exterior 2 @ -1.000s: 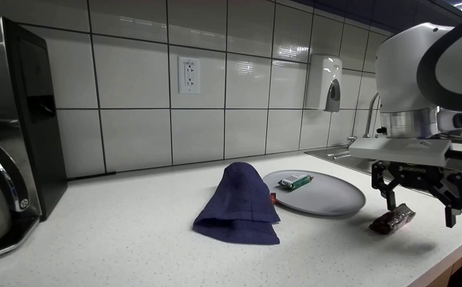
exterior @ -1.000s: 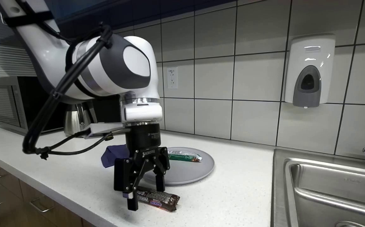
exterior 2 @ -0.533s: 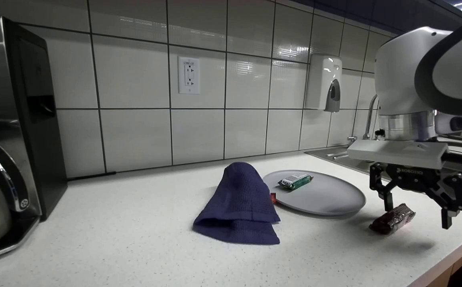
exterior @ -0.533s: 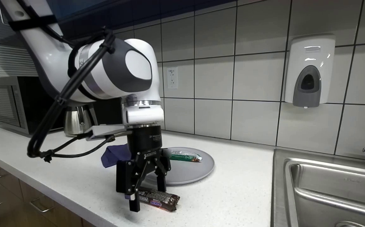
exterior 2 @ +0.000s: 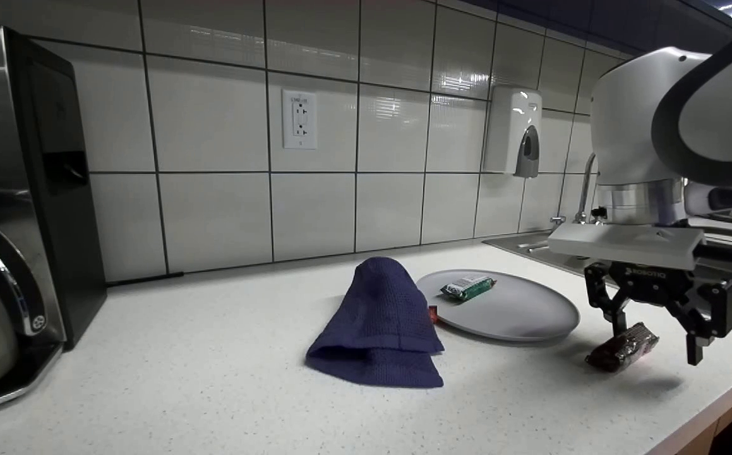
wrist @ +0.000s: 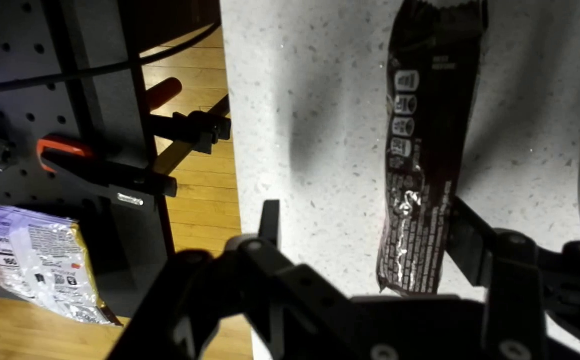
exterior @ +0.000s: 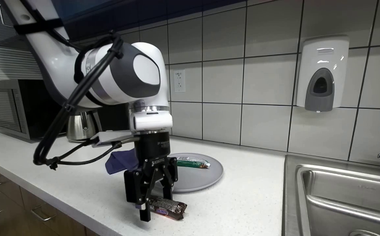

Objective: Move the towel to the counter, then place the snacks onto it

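Observation:
A dark blue towel (exterior 2: 378, 335) lies folded on the white counter and also shows partly behind my gripper in an exterior view (exterior: 120, 161). A brown wrapped snack bar (exterior: 171, 208) lies on the counter in front of the plate; it also shows in the other views (exterior 2: 623, 349) (wrist: 427, 140). A green wrapped snack (exterior 2: 468, 287) lies on the grey plate (exterior 2: 533, 316). My gripper (exterior: 156, 206) is open and low over the brown bar. In the wrist view, my gripper (wrist: 365, 220) has its right finger beside the bar and its left finger well apart from it.
A small red item (exterior 2: 433, 314) shows between towel and plate, mostly hidden. A steel sink (exterior: 350, 203) is set into the counter. A coffee machine (exterior 2: 31, 189) and a microwave (exterior: 19, 108) stand on the counter. The counter's front edge (wrist: 234, 150) is near my left finger.
My open gripper has come down a little and shifted sideways, with its fingers more over the brown bar. The towel, plate and snacks have not visibly moved.

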You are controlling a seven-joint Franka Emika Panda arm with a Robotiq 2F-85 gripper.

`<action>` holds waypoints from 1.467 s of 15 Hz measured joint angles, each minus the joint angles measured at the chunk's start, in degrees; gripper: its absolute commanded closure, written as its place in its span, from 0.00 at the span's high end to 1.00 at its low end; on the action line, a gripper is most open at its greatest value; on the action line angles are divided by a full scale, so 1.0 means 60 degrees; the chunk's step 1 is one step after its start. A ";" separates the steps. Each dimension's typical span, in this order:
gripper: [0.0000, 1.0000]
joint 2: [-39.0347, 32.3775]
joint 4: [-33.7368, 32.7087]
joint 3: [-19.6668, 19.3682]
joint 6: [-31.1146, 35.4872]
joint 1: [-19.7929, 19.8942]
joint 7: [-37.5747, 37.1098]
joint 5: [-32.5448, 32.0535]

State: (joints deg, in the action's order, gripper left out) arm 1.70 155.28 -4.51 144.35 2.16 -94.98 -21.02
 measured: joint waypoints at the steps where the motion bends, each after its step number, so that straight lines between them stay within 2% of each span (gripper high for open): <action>1: 0.42 -0.0018 -0.0013 -0.0005 0.0008 0.0001 0.0000 0.0000; 5: 0.11 -0.0060 -0.0040 -0.0021 0.0040 0.0001 0.0000 0.0000; 7: 0.00 -0.0061 -0.0040 -0.0023 0.0043 0.0001 0.0000 0.0000; 9: 0.04 -0.0061 -0.0051 -0.0023 0.0051 0.0001 0.0000 0.0000; 22: 0.04 0.0397 -0.0053 0.0015 0.0038 0.0001 0.0000 0.0000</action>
State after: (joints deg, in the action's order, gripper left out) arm 4.08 154.96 -4.42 144.58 2.17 -94.98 -21.02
